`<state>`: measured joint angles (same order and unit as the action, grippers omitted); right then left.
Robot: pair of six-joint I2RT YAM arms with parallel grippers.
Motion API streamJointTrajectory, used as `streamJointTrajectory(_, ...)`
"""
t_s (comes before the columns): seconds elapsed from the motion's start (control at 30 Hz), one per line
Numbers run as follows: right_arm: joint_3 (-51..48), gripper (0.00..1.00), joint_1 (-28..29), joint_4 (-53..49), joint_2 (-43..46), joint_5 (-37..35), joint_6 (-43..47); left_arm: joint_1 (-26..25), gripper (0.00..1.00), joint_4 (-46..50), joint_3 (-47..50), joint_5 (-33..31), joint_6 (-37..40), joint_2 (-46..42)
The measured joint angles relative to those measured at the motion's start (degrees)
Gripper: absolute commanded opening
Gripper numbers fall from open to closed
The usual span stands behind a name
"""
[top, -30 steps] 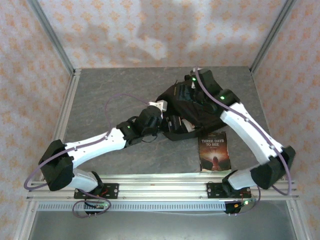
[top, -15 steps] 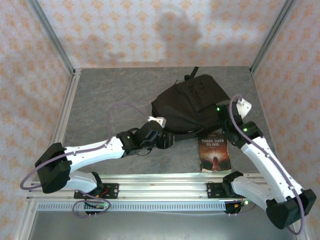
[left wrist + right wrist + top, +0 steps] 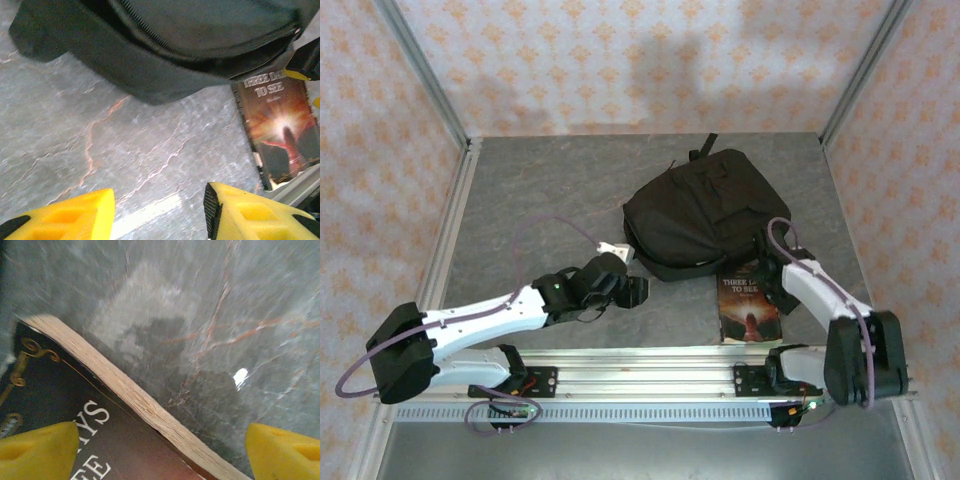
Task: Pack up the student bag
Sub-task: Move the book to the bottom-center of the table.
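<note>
Noted the student bag [image 3: 705,215] lying flat on the grey stone-patterned table [image 3: 540,200], right of centre and toward the far side, zip open along the near edge, the flap lying loosely over it. Found a dark paperback book [image 3: 750,308] face up just in front of the bag, near the right arm's base, its far end close against the bag's near edge. Logged the left gripper [image 3: 638,290] low over the table, just beside the bag's near left corner and apart from it. From its wrist camera, saw yellow fingers [image 3: 75,217] spread with bare table between them, holding nothing, the bag ahead and the book off to the right. Logged the right gripper [image 3: 766,262] at the book's far end, next to the bag. From its wrist camera, saw the jaws standing wide apart, one fingertip [image 3: 40,445] over the cover, the other over the table, the book's page edge running between them, nothing clamped.
</note>
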<state>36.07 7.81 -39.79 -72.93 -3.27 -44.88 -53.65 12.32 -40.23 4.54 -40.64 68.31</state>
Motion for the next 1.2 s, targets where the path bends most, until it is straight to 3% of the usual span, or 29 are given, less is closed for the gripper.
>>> streamJointTrajectory(0.13, 3.45, 0.75, -0.15, 0.98, -6.73, 3.37, 1.75, 0.02, 0.52, 1.2, 1.4, -0.68, -0.39, -0.48)
streamJointTrajectory(0.37, 2.8, 0.67, 2.51, 4.98, -5.99, 11.52, 2.01, 0.57, 0.52, 1.62, 1.99, -0.72, -0.9, -0.57)
streamJointTrajectory(0.77, 5.2, 0.62, 21.03, 8.57, -9.57, 11.67, -7.23, 4.74, 0.52, 1.55, 3.21, 0.74, -4.5, 2.08)
streamJointTrajectory(1.0, 11.56, 0.47, 30.77, 10.34, -16.52, 12.22, -8.44, 9.44, 0.51, 0.96, 5.81, 1.99, -6.71, 3.56)
streamJointTrajectory(1.2, 13.7, 0.33, 36.81, 15.5, -19.47, 14.84, -6.54, 9.55, 0.5, -1.01, 5.38, 4.35, -6.67, 9.86)
